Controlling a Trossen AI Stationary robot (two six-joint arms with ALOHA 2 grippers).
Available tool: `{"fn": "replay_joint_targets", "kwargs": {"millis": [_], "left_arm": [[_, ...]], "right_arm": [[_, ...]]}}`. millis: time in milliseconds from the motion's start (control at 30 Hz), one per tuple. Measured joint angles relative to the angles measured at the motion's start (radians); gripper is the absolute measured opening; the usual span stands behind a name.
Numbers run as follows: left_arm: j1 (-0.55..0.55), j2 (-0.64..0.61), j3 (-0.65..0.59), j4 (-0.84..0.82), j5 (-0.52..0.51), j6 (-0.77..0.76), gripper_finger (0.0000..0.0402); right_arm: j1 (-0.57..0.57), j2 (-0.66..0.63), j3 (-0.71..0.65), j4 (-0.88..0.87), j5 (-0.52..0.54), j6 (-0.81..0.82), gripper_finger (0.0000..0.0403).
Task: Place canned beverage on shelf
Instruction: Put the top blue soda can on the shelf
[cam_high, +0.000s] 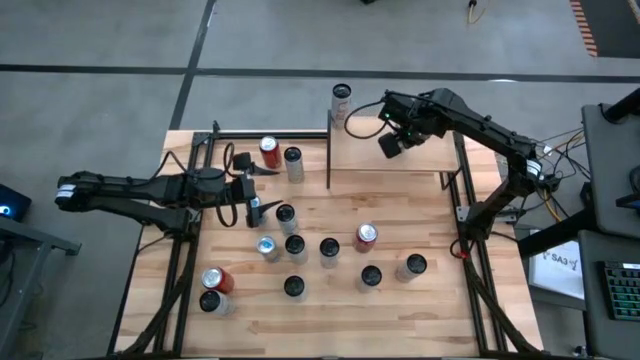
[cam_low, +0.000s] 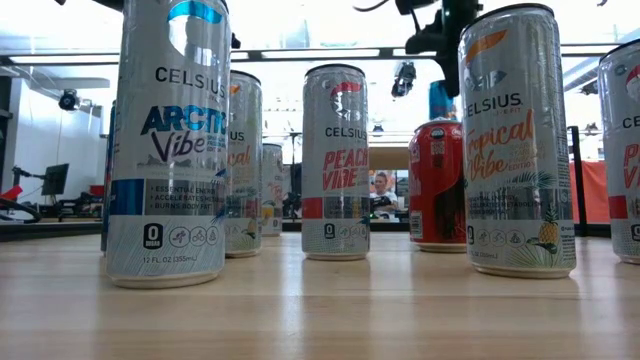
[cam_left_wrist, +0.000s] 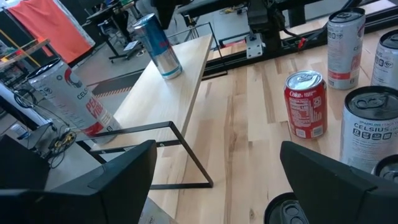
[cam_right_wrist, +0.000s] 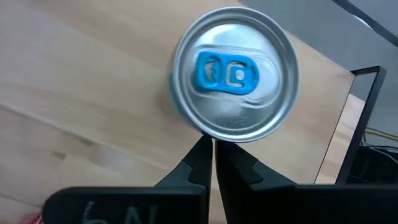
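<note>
Two cans stand upright on the shelf (cam_right_wrist: 62, 93), their long axes straight up, one with its blue-tabbed lid facing my right wrist from below. From above the table, the other, black-lidded can (cam_high: 342, 100) sits at the far corner of the shelf (cam_high: 390, 165), on the side toward my left arm, close to the edge.

My right gripper (cam_right_wrist: 213, 146) hangs over the shelf board with its two fingers pressed together. Their tips lie just beside the blue-tabbed lid's rim and grip nothing. The can lies straight ahead of those tips and stands on its own, so I judge this one is placed. What my right arm needs is room to back off without brushing the rim, because a tall can would tip easily.

My left gripper (cam_high: 252, 188) is out over the table, well apart from the shelf. Its fingers are spread wide with nothing between them. From that wrist I see the shelf (cam_left_wrist: 168, 106) and the placed can (cam_left_wrist: 155, 46) far ahead. A red can (cam_left_wrist: 305, 102) is closer in, upright on the planks. More cans (cam_high: 295, 245) stand around the table in a loose group, all upright.

For a further can on the left of the table, my left arm is the nearer one. I would need to come at it level from the side, with my spread fingers either side of the upright body. The shelf itself lies closer to my right arm.
</note>
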Motion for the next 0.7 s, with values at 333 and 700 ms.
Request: {"fn": "replay_joint_targets", "kwargs": {"millis": [333, 700], "left_arm": [[0.001, 0.001, 0.000, 0.000, 0.000, 0.000, 0.0326], [0.002, 0.002, 0.000, 0.000, -0.001, 0.004, 0.0326]], "right_arm": [[-0.036, 0.000, 0.000, 0.049, 0.000, -0.027, 0.0011], [-0.006, 0.033, -0.004, 0.085, -0.094, -0.019, 0.0011]]}}
